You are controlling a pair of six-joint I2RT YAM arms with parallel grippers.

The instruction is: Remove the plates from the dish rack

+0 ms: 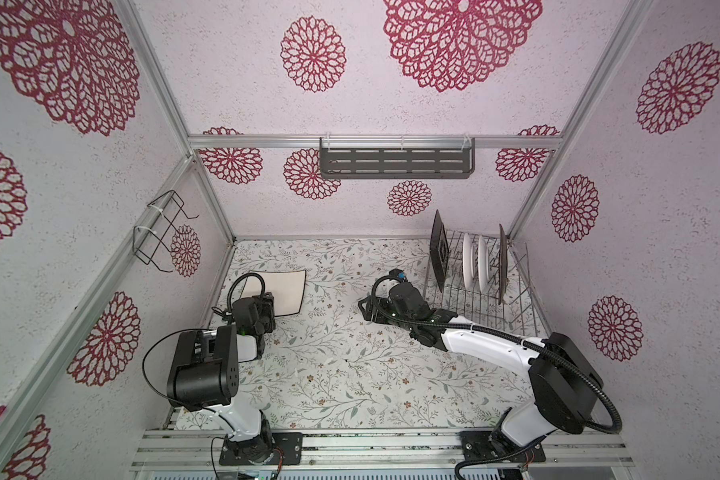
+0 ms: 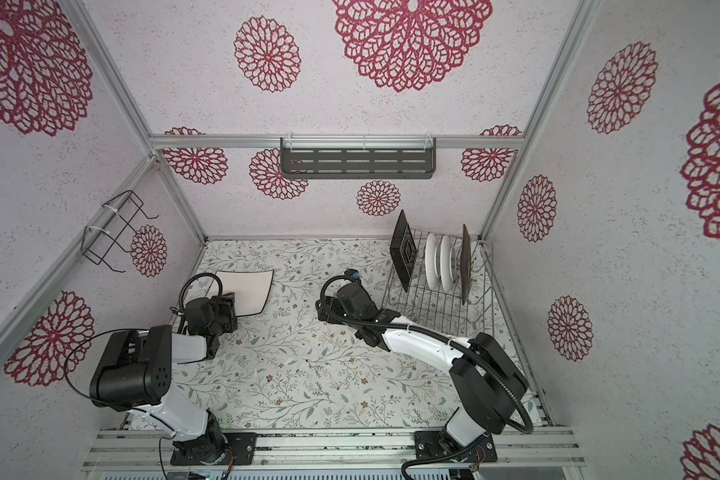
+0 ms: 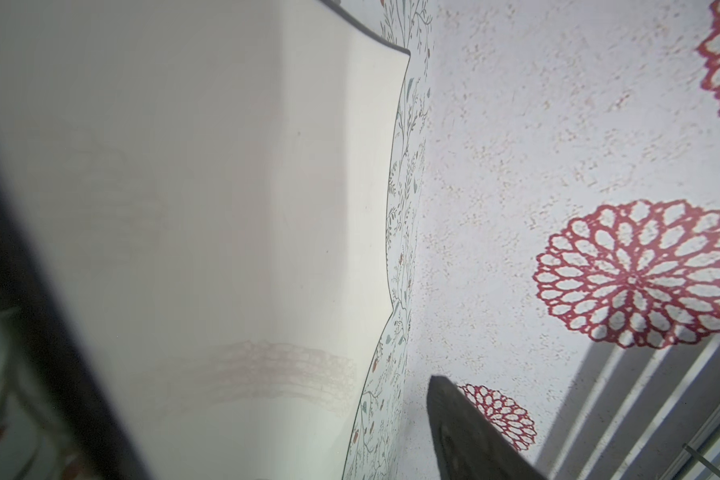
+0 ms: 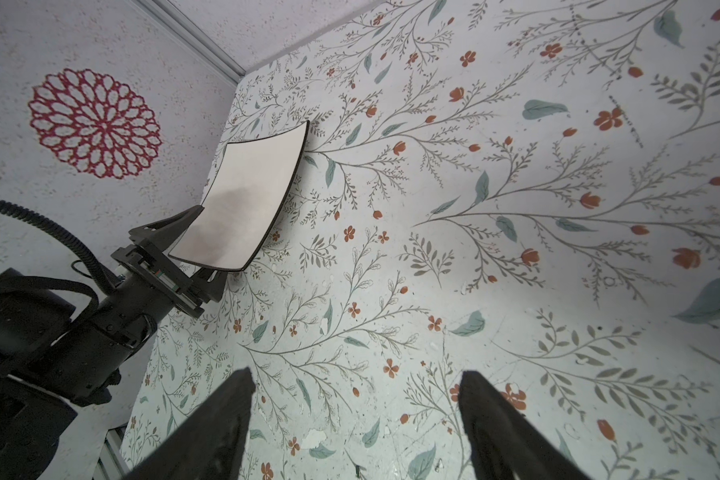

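A white square plate (image 1: 281, 291) (image 2: 250, 291) (image 4: 246, 199) with a thin black rim lies on the floral table at the left. My left gripper (image 1: 267, 298) (image 2: 227, 300) (image 4: 209, 242) is at its near corner, open, and the plate's edge sits loosely between the spread fingers. One dark finger (image 3: 466, 432) shows beside the plate (image 3: 225, 208). The silver wire dish rack (image 1: 474, 305) (image 2: 433, 305) stands at the back right. It holds a black square plate (image 1: 439, 253), two round white plates (image 1: 468, 262) and a dark plate (image 1: 503, 266), all upright. My right gripper (image 1: 362, 308) (image 4: 358, 378) is open and empty, left of the rack.
A dark grey slotted shelf (image 1: 395, 163) hangs on the back wall. A small black wire bracket (image 1: 159, 232) is fixed to the left wall. Patterned walls close in three sides. Aluminium rails (image 1: 371, 446) carry both arm bases along the front.
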